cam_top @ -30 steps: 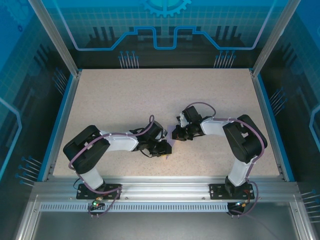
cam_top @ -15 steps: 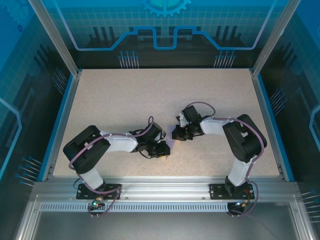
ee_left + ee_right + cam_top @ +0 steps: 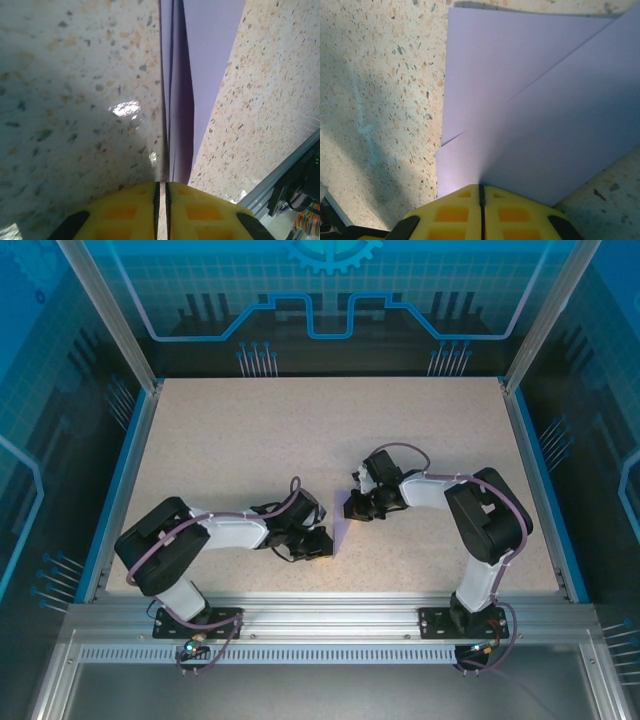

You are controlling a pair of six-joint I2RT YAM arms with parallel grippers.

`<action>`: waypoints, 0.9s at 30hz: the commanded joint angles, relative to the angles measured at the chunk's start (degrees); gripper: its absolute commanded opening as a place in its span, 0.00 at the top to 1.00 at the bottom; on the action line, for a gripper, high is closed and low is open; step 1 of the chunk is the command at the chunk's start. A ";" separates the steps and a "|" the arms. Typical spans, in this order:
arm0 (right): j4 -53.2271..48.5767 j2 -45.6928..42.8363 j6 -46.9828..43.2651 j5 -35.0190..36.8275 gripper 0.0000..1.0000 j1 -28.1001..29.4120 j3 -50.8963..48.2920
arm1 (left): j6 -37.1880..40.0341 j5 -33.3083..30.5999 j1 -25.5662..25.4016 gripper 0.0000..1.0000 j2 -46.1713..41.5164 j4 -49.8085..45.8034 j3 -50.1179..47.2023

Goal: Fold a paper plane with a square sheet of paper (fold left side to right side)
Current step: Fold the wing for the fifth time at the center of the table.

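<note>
The square sheet of paper (image 3: pixel 340 530) is lavender and lies folded on the speckled table between my two grippers. In the left wrist view the paper (image 3: pixel 200 60) runs away from me as a narrow strip, its raised fold standing edge-on. My left gripper (image 3: pixel 161 184) is open by a narrow gap through which the table shows; the paper's near end sits just off its right finger. In the right wrist view the paper (image 3: pixel 530 100) shows flat overlapping layers with a diagonal edge. My right gripper (image 3: pixel 481 186) is shut, its tips resting on the sheet. From above, the left gripper (image 3: pixel 322 543) and right gripper (image 3: pixel 350 510) flank the paper.
The speckled table (image 3: pixel 300 430) stretches open behind the arms. A blue rail (image 3: pixel 115 490) borders its left side and the aluminium frame (image 3: pixel 320 610) runs along the near edge, close to the left gripper.
My left arm has dropped lower and drawn its gripper a little toward the near edge, uncovering a sliver of the paper. Its jaws closed slightly. The right arm has not moved.
</note>
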 commanded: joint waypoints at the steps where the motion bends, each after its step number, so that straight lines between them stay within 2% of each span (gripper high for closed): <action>1: -5.58 4.42 -0.63 6.87 0.92 0.80 -1.79 | 2.51 -1.89 -0.14 0.84 -3.28 -5.34 1.85; 5: -5.49 4.37 -0.56 6.88 0.92 0.82 -1.89 | 2.91 -0.96 -0.15 0.84 -4.36 -5.42 2.95; 12: -5.49 4.74 -0.55 6.72 0.92 0.89 -1.80 | 3.48 4.04 -1.01 0.84 -0.11 -0.83 5.62; 27: -6.25 4.95 -0.89 6.98 0.92 0.91 -1.76 | 3.94 1.94 -1.47 0.83 6.18 -0.93 7.14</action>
